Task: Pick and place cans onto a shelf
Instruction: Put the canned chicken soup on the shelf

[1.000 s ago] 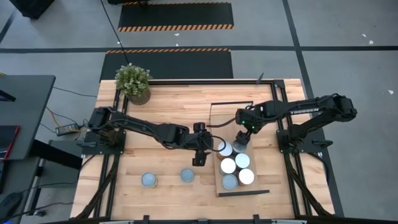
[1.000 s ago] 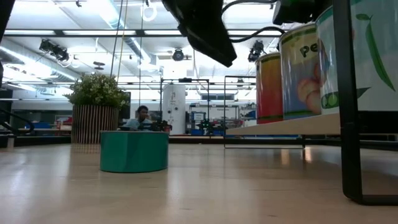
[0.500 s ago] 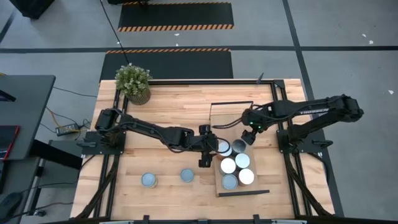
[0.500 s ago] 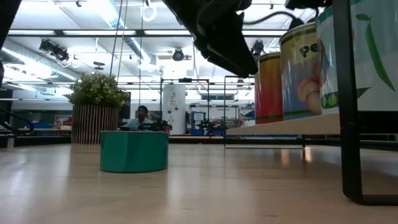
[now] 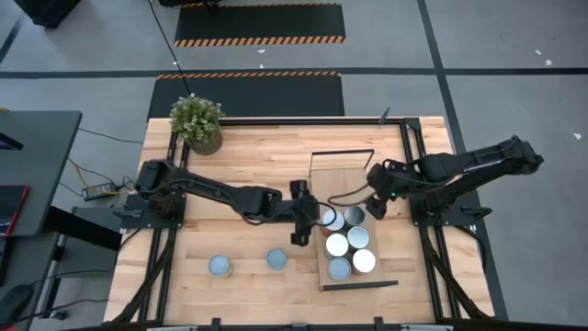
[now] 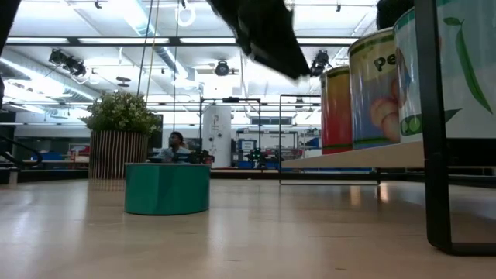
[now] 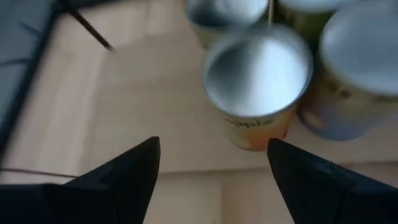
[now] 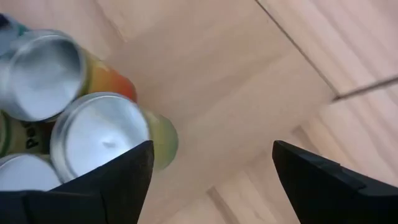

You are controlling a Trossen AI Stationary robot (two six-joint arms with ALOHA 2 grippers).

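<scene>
Robotics lab, hazard-striped floor mats (image 5: 259, 25), ceiling lights (image 6: 222, 68), person at workstation (image 6: 178, 146) behind

Both arms are dark, near black, built of slim jointed segments on black frame mounts fixed to the counter. A thin dark cable runs along each arm. Pale lettering marks the right arm's forearm; it is too small to read. The left tool (image 7: 211, 171) and right tool (image 8: 211, 171) each end in two flat, matte black, wedge-shaped fingers with pointed tips.
</scene>
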